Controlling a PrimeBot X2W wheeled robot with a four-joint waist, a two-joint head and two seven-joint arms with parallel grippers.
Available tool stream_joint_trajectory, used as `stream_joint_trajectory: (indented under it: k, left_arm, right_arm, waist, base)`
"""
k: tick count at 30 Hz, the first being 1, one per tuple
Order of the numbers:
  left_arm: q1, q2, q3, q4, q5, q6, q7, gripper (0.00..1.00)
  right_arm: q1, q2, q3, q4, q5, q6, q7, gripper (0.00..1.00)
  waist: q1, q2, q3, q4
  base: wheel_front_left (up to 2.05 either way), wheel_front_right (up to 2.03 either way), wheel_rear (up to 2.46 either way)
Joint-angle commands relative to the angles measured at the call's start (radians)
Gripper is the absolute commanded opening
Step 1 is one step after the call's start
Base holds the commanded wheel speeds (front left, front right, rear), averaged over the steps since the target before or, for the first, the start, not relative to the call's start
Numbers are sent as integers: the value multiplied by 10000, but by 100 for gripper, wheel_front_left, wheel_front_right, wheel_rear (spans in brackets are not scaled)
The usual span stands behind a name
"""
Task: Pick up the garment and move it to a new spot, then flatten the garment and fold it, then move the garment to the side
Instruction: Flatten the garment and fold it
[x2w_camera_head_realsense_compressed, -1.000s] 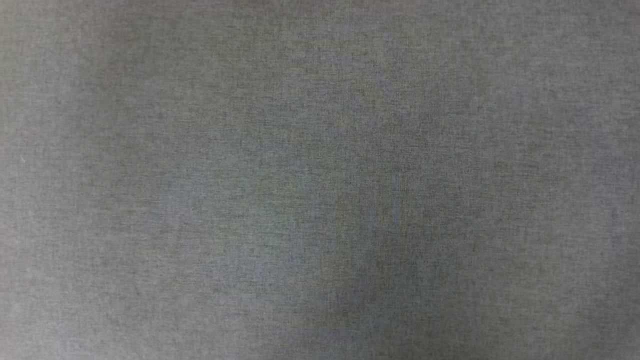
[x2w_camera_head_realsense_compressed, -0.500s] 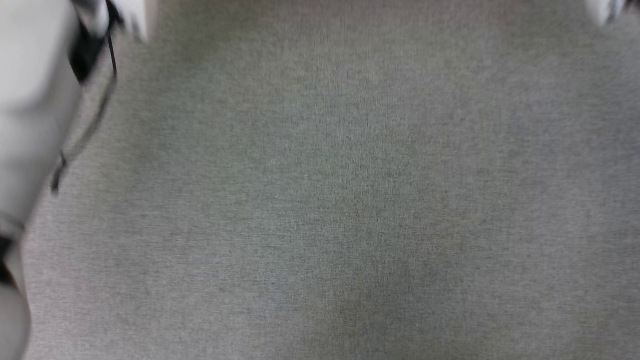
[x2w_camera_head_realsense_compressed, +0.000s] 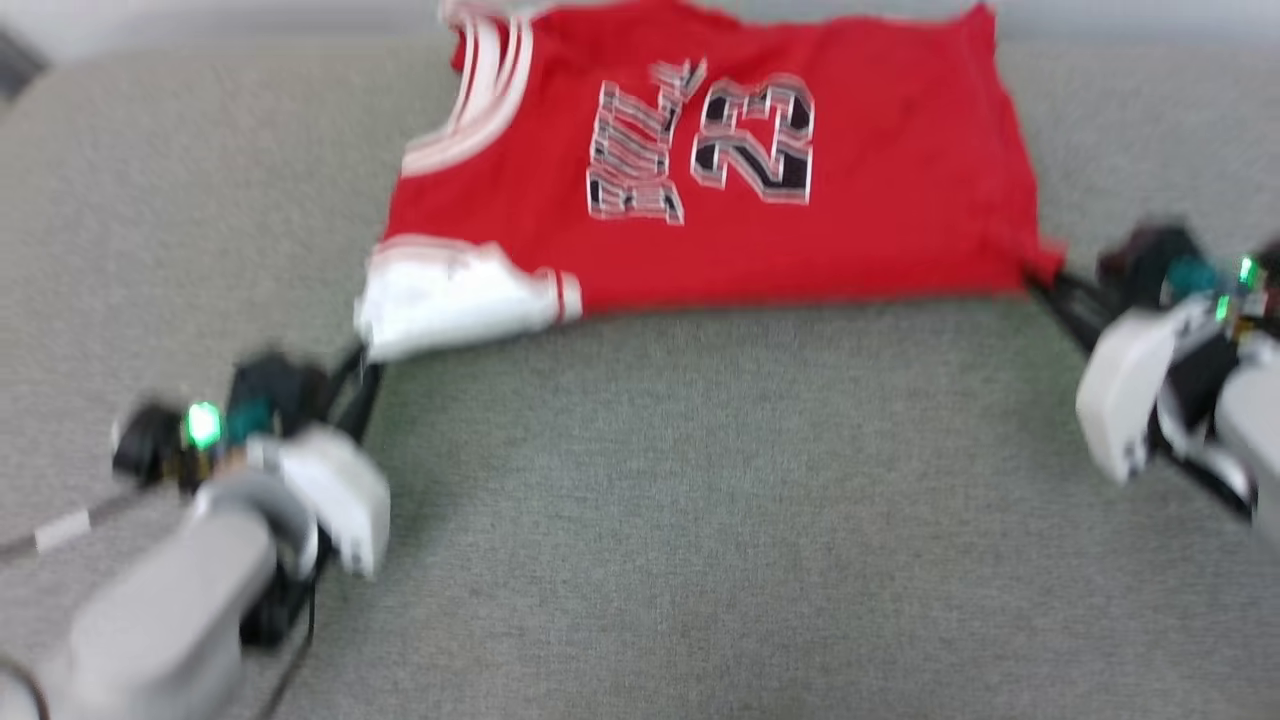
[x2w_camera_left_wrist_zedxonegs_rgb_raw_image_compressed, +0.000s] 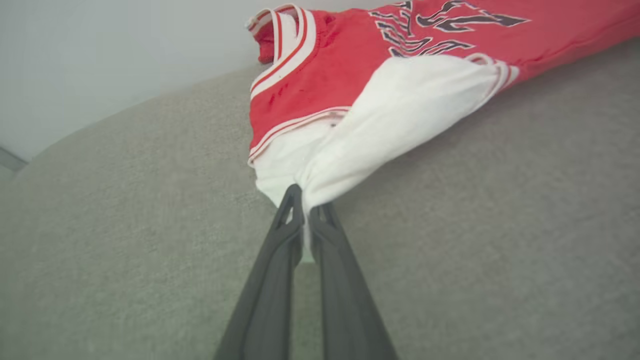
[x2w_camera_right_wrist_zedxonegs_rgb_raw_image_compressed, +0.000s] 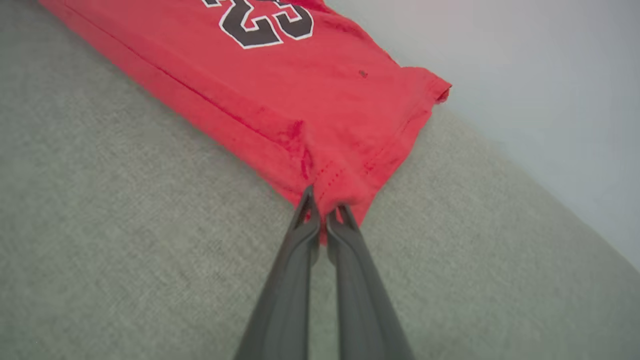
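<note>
Table (x2w_camera_head_realsense_compressed: 700, 520): grey cloth top, open area on the robot's side.

Garment (x2w_camera_head_realsense_compressed: 880, 200): lies flat at the table's far edge, print side up. Long axis runs left-right across the head view, with the collar (x2w_camera_head_realsense_compressed: 480, 90) at the robot's left and the hem at its right. All of it lies ahead of both tools, and its near edge is stretched in a fairly straight line between them.

White sleeve (x2w_camera_left_wrist_zedxonegs_rgb_raw_image_compressed: 390, 115): near-left corner, bunched to a point where it is gripped.

Hem corner (x2w_camera_right_wrist_zedxonegs_rgb_raw_image_compressed: 345, 185): near-right corner, puckered the same way.

Left tool (x2w_camera_left_wrist_zedxonegs_rgb_raw_image_compressed: 306, 202): narrow, fingers pinched on the sleeve tip.

Right tool (x2w_camera_right_wrist_zedxonegs_rgb_raw_image_compressed: 323, 202): narrow, fingers pinched on the hem corner.

Each arm has its own end, so neither is nearer. My read: this is the move or flatten stage. The coming move likely turns on both tools travelling together, square to that left-right axis. If one leads, the cloth skews or a pinch slips. The head view is blurred, so fine wrinkles can't be judged.
</note>
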Motion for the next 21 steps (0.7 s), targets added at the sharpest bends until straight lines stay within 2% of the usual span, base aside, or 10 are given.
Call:
stream_joint_trajectory:
  k: [1, 11, 21]
  left_arm:
    - [232, 100, 8, -121, -66, 100, 28, 0]
    - [3896, 1184, -512, -2993, -1017, 1810, 526, 0]
    - [6180, 1443, -1188, -4155, -1739, 2506, 735, 0]
  right_arm:
    - [175, -92, -35, -70, 60, -11, 15, 0]
    - [3461, -1140, -232, -1848, 811, -11, 941, 0]
    - [7016, -1719, -1669, -3489, 832, -11, 1705, 0]
  waist:
    - [1, -1, -429, -25]
    - [1, -1, -1988, -222]
    - [1, -1, -3179, -296]
  base:
    - [0, 0, 0]
    - [0, 0, 0]
    - [0, 0, 0]
